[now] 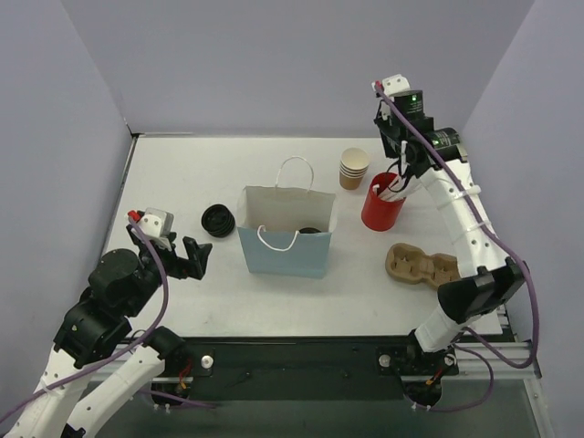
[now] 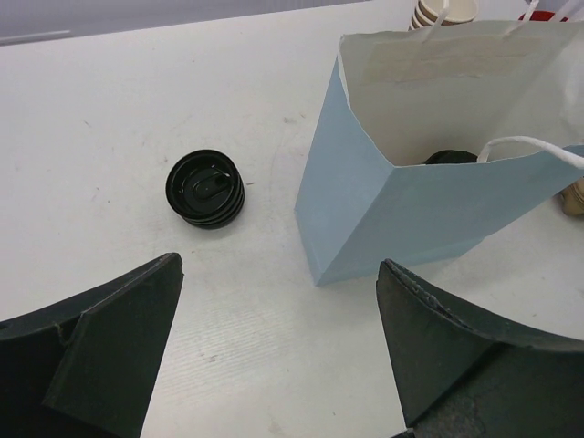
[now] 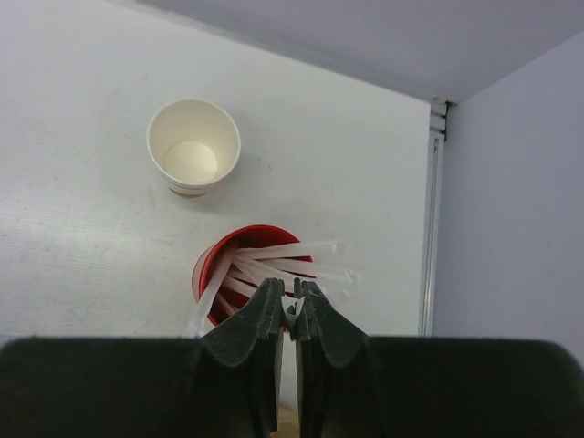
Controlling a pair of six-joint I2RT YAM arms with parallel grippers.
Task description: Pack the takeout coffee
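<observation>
The takeout coffee shows only as a black lid (image 1: 310,231) (image 2: 450,157) inside the open light-blue paper bag (image 1: 285,246) (image 2: 401,210) at the table's middle; its cup is hidden by the bag wall. My right gripper (image 1: 396,181) (image 3: 291,297) hangs over the red cup (image 1: 381,208) (image 3: 239,245) of white wrapped straws. It is shut on the end of one straw (image 3: 290,308). My left gripper (image 1: 196,257) (image 2: 280,265) stands open and empty just left of the bag, well above the table.
A stack of loose black lids (image 1: 218,222) (image 2: 206,189) lies left of the bag. Lidless brown paper cups (image 1: 354,168) (image 3: 193,146) stand behind the red cup. A brown cardboard cup carrier (image 1: 422,265) lies at the right. Walls close in the back and both sides.
</observation>
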